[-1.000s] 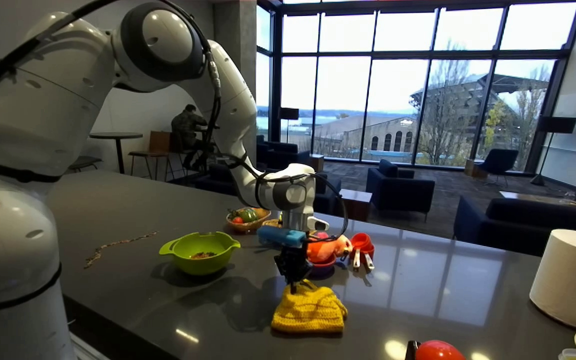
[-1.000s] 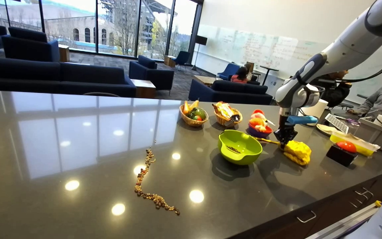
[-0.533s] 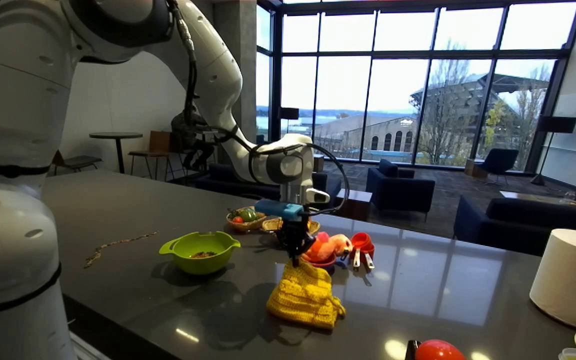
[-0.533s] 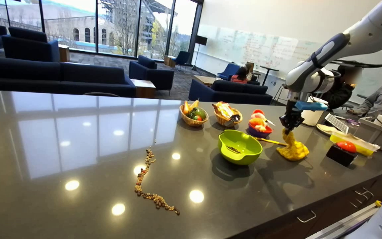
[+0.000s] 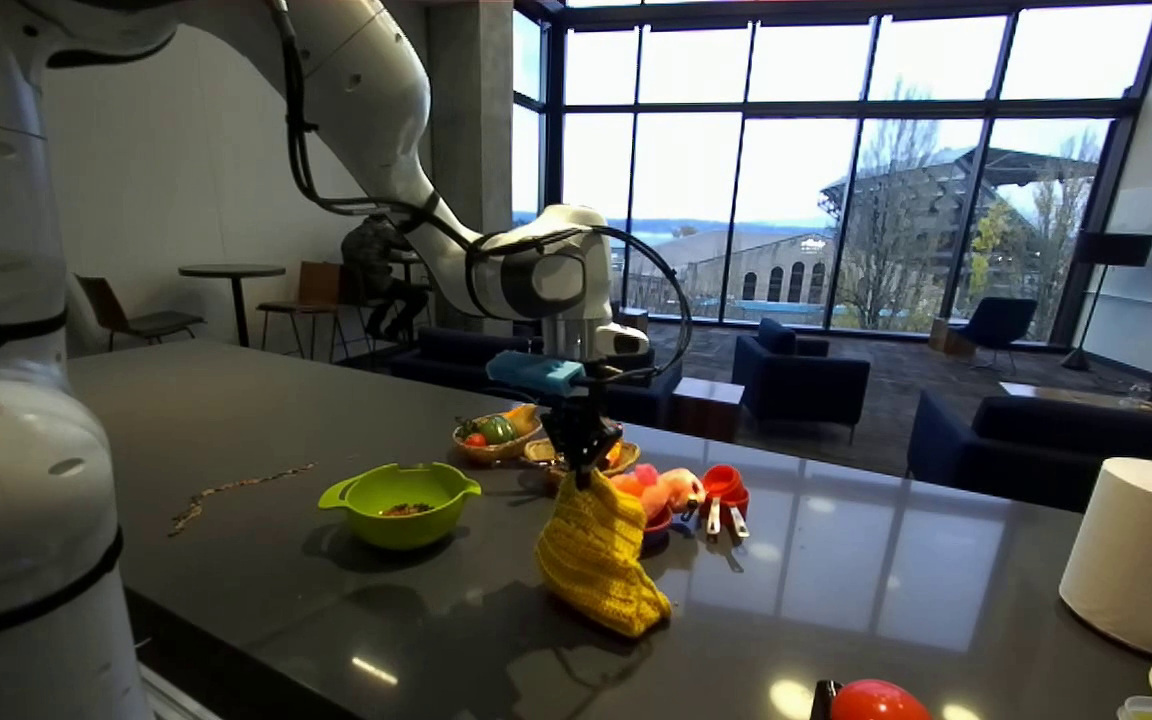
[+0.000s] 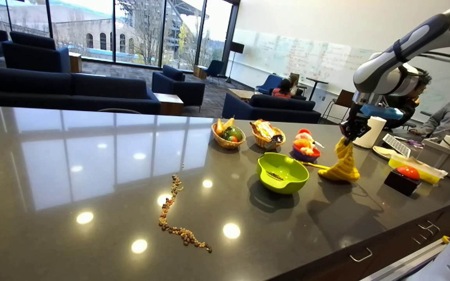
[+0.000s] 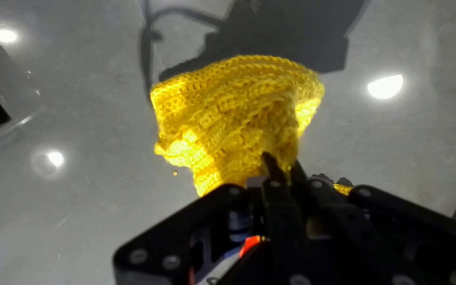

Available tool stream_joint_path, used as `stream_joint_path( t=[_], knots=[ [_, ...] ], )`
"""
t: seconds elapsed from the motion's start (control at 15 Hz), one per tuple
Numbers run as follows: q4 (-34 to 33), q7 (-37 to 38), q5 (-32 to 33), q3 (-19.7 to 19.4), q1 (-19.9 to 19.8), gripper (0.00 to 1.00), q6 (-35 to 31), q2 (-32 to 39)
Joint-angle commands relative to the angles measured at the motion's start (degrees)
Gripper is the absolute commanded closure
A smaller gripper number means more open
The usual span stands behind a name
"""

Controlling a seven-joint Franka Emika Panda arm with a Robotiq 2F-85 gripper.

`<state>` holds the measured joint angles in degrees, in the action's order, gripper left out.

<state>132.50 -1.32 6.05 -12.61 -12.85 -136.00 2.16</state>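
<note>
In an exterior view the camera stands close to the robot's base (image 5: 16,500), facing tall windows (image 5: 801,165) across the counter (image 5: 236,400). In an exterior view the arm (image 6: 420,45) shows at the right — the camera looks down over the counter, whiteboard (image 6: 299,58) beyond. Both exterior views share the green bowl (image 6: 288,169) and yellow knitted piece (image 6: 342,166); the wrist view looks down on that piece from close above — past the gripper (image 7: 282,161).

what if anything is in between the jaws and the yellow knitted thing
Nothing visible. In the wrist view the jaws are shut directly on the yellow knitted thing, which hangs down from them. The green bowl stands off to one side, apart from both.
</note>
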Motion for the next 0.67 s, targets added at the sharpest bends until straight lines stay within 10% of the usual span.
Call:
stream_joint_path(
  t=[0.0, 0.6],
  knots=[
    [3.64, 3.6, -0.21, 0.15, 0.31, 0.99, -1.7, -6.01],
    [4.18, 11.51, 0.58, 1.06, -0.43, 0.99, -1.91, -14.35]
  ],
)
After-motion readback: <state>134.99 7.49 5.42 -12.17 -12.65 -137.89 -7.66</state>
